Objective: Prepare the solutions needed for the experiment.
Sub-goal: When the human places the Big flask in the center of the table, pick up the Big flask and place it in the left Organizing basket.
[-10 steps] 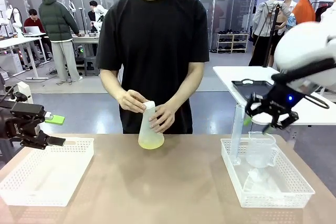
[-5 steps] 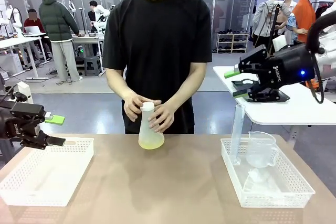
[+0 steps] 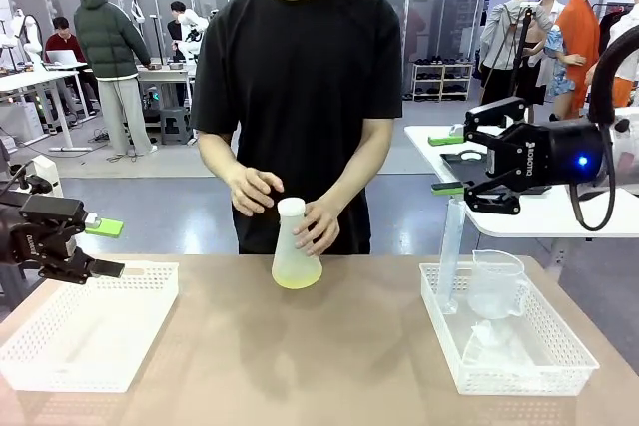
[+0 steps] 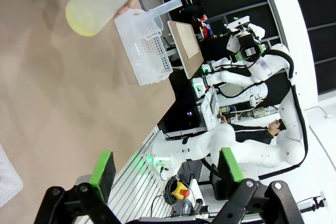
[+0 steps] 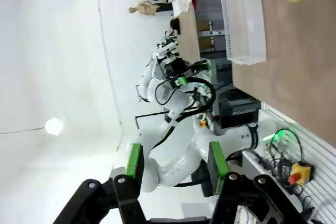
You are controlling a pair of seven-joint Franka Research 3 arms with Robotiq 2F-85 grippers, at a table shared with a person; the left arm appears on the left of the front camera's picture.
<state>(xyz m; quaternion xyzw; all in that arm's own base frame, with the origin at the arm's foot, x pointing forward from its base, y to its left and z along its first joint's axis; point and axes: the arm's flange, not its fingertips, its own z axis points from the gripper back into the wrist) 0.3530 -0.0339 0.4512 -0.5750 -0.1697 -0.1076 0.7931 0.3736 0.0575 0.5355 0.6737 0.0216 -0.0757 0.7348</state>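
Left gripper point(image 3: 110, 248), left of the flask point(image 3: 297, 251), spread wide; right gripper point(image 3: 446, 164), right of it, half-spread, empty; left wrist view shows the solution point(image 4: 86, 18) through the flask's base.

Brown table with three things on it.
The table point(image 3: 359, 346) carried a white mesh basket point(image 3: 70, 374) at its left end and a second white basket point(image 3: 519, 378) at its right end, well apart from each other. Between them, near the far edge, a frosted conical flask point(image 3: 296, 246) stood about upright on the bare top, with a little pale yellow solution point(image 3: 297, 276) in its bottom.
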